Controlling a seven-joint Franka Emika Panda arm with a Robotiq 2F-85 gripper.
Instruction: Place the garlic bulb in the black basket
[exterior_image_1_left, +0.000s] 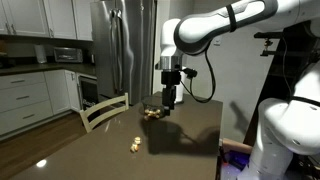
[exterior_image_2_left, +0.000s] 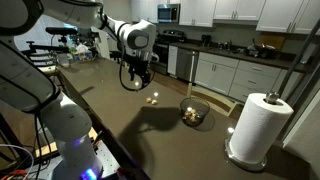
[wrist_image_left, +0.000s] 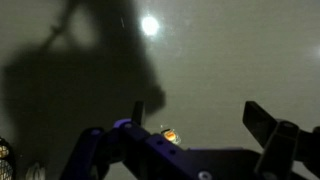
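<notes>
Kitchen w/ white cabinets (exterior_image_1_left: 25, 90) and a steel fridge (exterior_image_1_left: 120, 45) lay behind a dark brown desk (exterior_image_1_left: 185, 145). Both exterior views showed the black basket (exterior_image_1_left: 150, 113) (exterior_image_2_left: 195, 112) sitting on the desk: low, round, thin dark wire, w/ a few yellowish items (exterior_image_2_left: 190, 117) inside.

Garlic bulb, a tiny pale lump, sat on bare desk outside the basket, near it but clearly apart from the rim and touching nothing else.

White arm (exterior_image_1_left: 210, 30) reached over the desk. Its jaws pointed down and hung above the surface, off to one side of the basket and not over it, and touched neither basket nor bulb.

In the wrist view the jaws were spread wide, w/ dark fingers (wrist_image_left: 265, 120) far apart and nothing held between them. Below them were desk, the arm's big shadow (wrist_image_left: 90, 70) and a round lamp glare (wrist_image_left: 150, 25). A small yellow-orange speck (wrist_image_left: 170, 133) showed just past the purple-lit body of the jaws; couldn't tell whether that was the bulb.

Other bits, placed from the basket: a paper towel roll (exterior_image_2_left: 258, 125) stood upright near the basket, on the side away from the bulb. A pale wooden chair (exterior_image_1_left: 100, 110) was pushed up to the desk edge left of the basket in an exterior view, well apart from it.
</notes>
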